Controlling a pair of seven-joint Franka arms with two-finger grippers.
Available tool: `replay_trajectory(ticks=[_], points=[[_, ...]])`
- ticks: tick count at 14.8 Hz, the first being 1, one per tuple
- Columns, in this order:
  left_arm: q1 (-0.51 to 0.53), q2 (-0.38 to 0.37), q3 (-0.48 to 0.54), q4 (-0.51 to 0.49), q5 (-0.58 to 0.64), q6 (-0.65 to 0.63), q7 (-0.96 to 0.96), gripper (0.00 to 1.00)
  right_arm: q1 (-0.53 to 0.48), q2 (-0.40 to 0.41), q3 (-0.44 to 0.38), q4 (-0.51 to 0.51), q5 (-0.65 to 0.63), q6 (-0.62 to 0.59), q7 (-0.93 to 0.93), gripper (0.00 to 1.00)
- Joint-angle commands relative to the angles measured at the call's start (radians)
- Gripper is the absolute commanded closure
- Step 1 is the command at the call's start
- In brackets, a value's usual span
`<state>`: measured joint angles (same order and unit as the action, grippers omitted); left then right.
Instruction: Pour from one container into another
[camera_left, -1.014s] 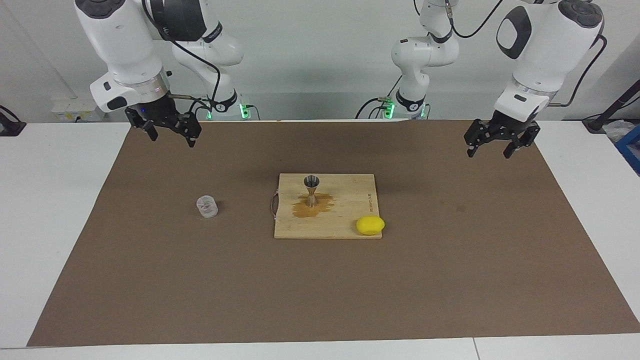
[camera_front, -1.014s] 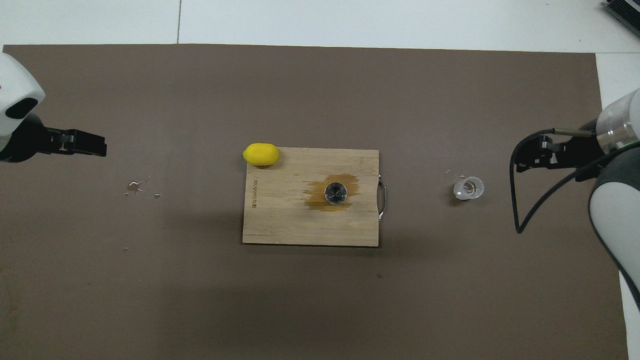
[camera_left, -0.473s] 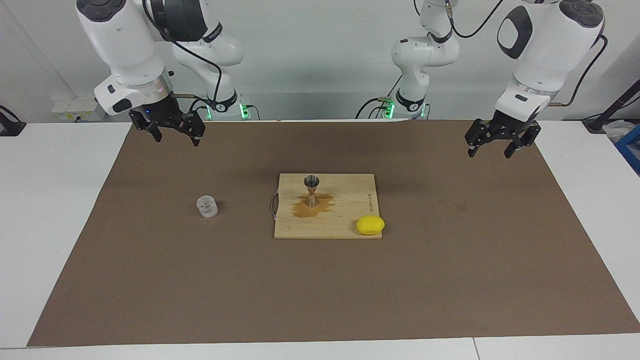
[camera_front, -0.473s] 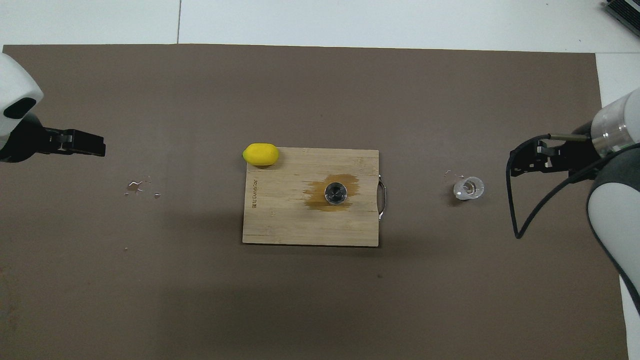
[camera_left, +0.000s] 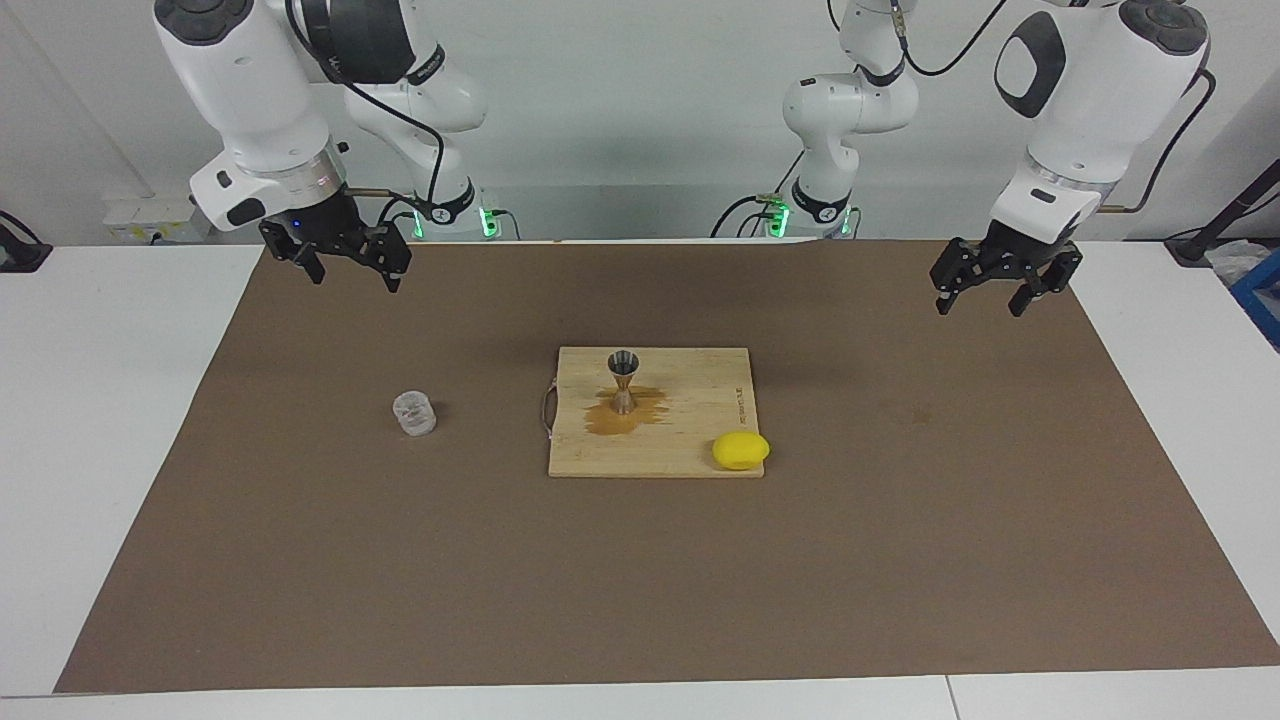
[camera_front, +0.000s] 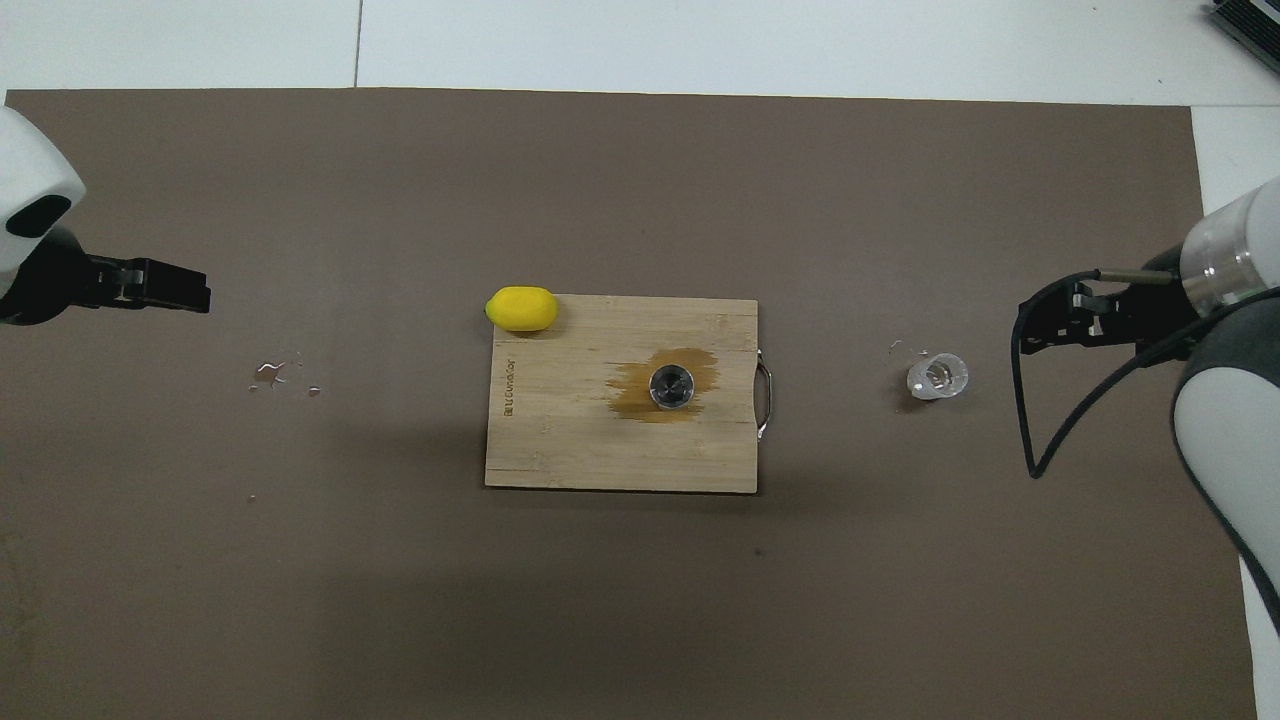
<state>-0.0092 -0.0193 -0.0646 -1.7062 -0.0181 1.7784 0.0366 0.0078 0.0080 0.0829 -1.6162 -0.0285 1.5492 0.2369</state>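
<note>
The glass cup (camera_left: 414, 413) stands left of centre in the facing view, on the brown mat (camera_left: 900, 520). The jigger (camera_left: 623, 381) stands upright mid-frame on the wet cutting board (camera_left: 690, 400). The right gripper (camera_left: 345, 272) at upper left and the left gripper (camera_left: 985, 295) at upper right both hang with jaws wide, holding nothing.

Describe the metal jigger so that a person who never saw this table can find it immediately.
Find the wooden cutting board in the middle of the brown mat. On it, the jigger stands upright in a dark wet stain. It is silver and hourglass-shaped, unlike the yellow lemon at the board's corner and the clear glass cup on the mat.
</note>
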Motion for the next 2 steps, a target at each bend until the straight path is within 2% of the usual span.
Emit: replay_trajectory(ticks=[1,2], points=[[-0.003,-0.005,0.003,0.008,0.015,-0.016,-0.010,0.00,-0.002,-0.030,0.000,-0.040,0.016,0.025,-0.016,0.00],[-0.003,-0.005,0.003,0.008,0.017,-0.014,-0.010,0.00,-0.002,-0.031,0.000,-0.041,0.016,0.026,-0.016,0.00]])
